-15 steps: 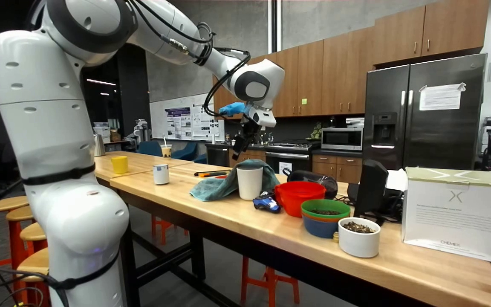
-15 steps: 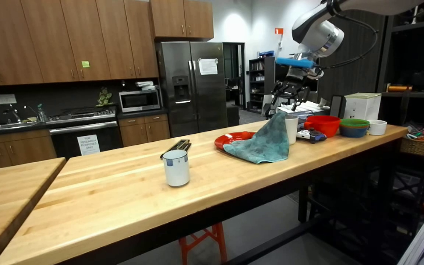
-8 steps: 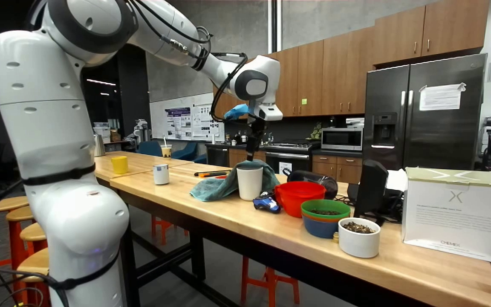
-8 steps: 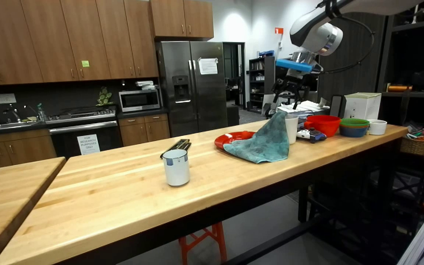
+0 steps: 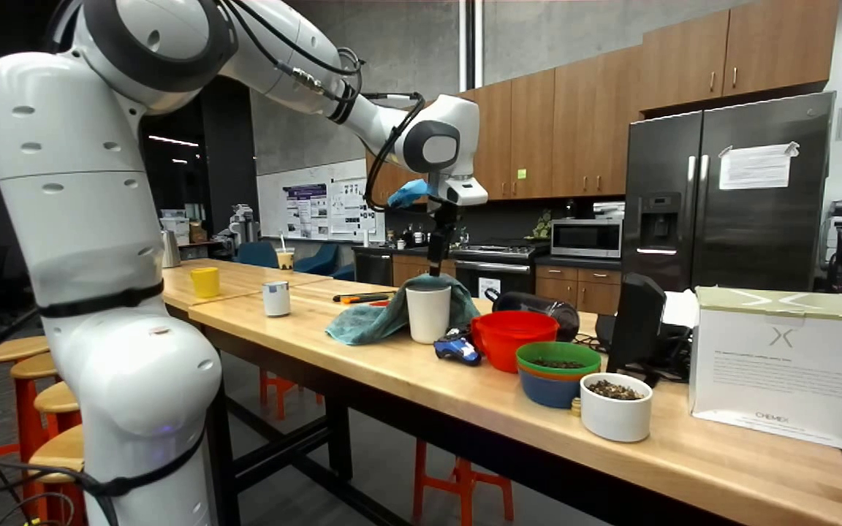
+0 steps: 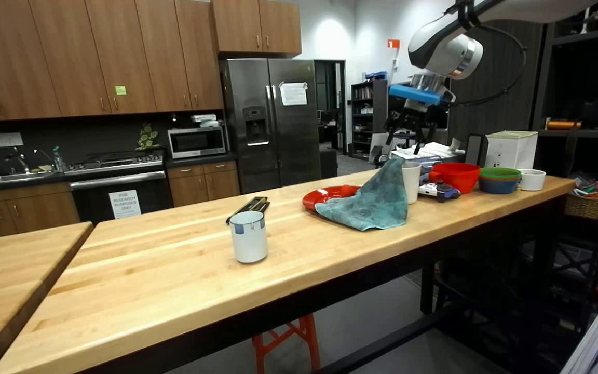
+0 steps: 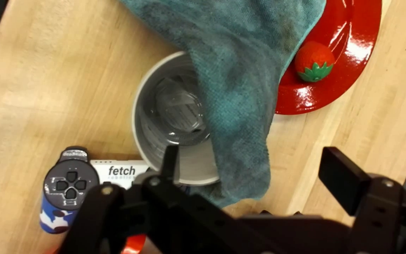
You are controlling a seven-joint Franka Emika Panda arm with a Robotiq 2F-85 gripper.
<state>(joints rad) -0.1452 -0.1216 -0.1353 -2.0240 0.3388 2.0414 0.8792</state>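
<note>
My gripper (image 7: 252, 164) is open and empty, pointing down above a teal cloth (image 7: 238, 102). In the wrist view the cloth's end lies between the fingers. In an exterior view the gripper (image 6: 404, 147) is above the cloth (image 6: 369, 202); no contact shows. The cloth drapes over the edge of a white cup (image 7: 192, 165), covering part of its mouth. A clear plastic object (image 7: 180, 109) is inside the cup. The cloth also covers part of a red plate (image 7: 305, 98), which bears a red strawberry-like item with green leaves (image 7: 314, 60). The left finger appears over the cup's rim.
A game controller (image 7: 71, 187) sits beside the cup. Red (image 5: 509, 336), green and blue bowls (image 5: 556, 387), a white bowl (image 5: 615, 416) and a Chemex box (image 5: 786, 365) stand along the table. A white mug (image 6: 248, 244) and dark tools (image 6: 249, 206) lie farther off.
My gripper was tilted a second ago and has swung to point nearly straight down. Over the last half second it shifted only slightly. The cloth, cup and other objects have not moved.
</note>
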